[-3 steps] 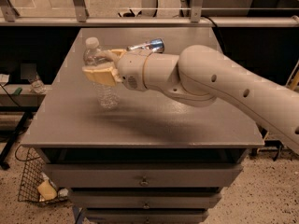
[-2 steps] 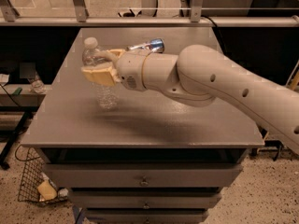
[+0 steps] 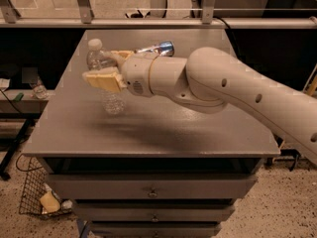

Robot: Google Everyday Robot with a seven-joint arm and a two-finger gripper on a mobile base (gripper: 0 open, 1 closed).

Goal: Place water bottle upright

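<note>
Gripper (image 3: pixel 100 66) is releasing clear ribbed white-capped water bottle (image 3: pixel 113 100), base below hand; letting go while tilted is risking a topple.

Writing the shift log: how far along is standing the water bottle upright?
Done: the water bottle stands upright, cap on top, its base apparently on the table. In hand: the gripper is opening around its middle. Left: pull the arm away without tipping it.

Tool now opening around the standing water bottle (image 3: pixel 113 102)
</note>
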